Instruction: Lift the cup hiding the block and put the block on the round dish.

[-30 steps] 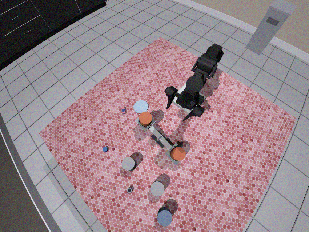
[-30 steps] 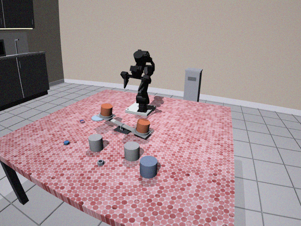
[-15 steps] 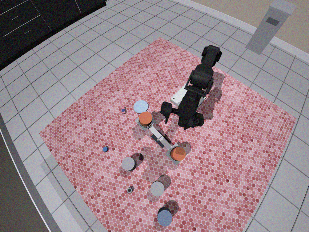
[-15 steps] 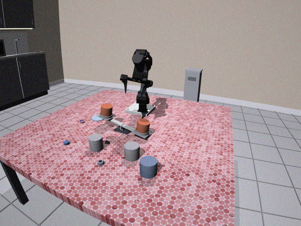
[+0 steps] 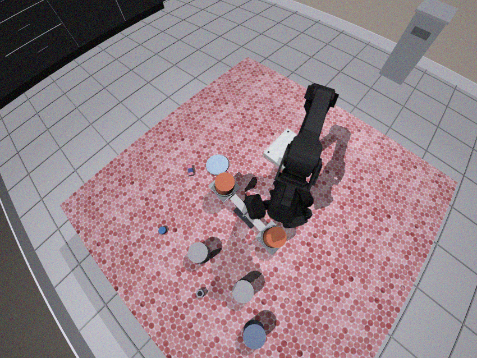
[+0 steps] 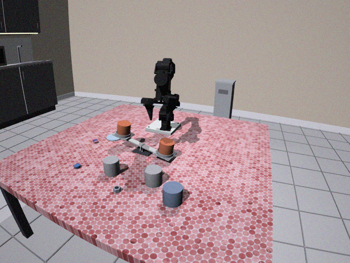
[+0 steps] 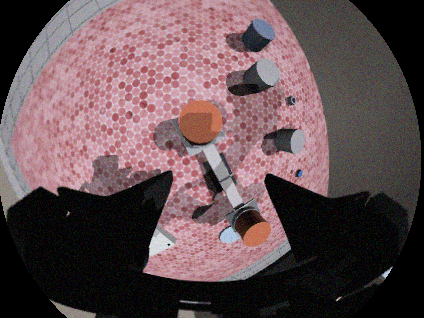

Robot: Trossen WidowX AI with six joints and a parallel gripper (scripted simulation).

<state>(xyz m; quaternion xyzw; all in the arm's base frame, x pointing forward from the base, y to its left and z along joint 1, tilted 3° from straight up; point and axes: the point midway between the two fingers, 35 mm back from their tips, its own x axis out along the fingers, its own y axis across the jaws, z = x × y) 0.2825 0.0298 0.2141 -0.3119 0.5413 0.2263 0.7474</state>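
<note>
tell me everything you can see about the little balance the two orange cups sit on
The balance is a pale, narrow beam across a small upright post on a dark flat base, resting on the red dotted table. Each end carries a grey square pad with an orange cup on it: the far cup beside the light blue dish, the near cup lower, so the beam tilts down toward it. The open gripper hangs above, touching nothing.
</note>
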